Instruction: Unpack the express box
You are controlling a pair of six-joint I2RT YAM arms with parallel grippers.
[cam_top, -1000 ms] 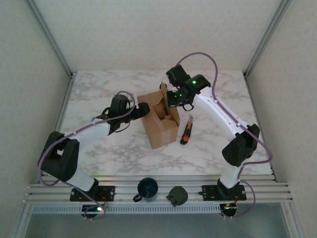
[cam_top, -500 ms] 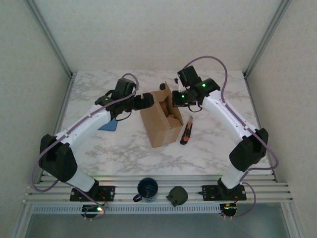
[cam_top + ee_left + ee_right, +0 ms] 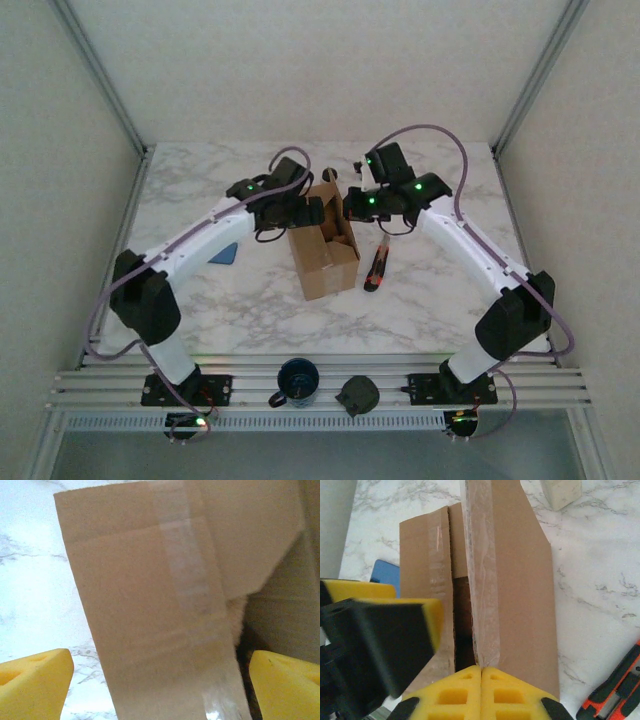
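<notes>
The express box (image 3: 325, 265) stands mid-table, a brown carton with its top flaps lifted. My right gripper (image 3: 351, 205) is over its right top edge. In the right wrist view the gripper (image 3: 481, 672) has its yellow pads shut on the taped edge of the right flap (image 3: 517, 575). My left gripper (image 3: 312, 212) hangs over the box's left top edge. In the left wrist view it (image 3: 160, 690) is open, with the taped left flap (image 3: 150, 605) rising between its spread yellow fingers (image 3: 35, 685). The box's inside is partly dark and I can see something brown in it.
An orange-and-black knife (image 3: 376, 268) lies just right of the box. A blue flat thing (image 3: 224, 254) lies on the table to its left. A dark cup (image 3: 298, 380) and a black object (image 3: 357, 394) sit on the front rail. A small white block (image 3: 561, 490) lies behind the box.
My left arm has swung up and to the right, from the box's left side to its top edge. My right gripper has stayed shut and shifted slightly nearer, at the flap.
</notes>
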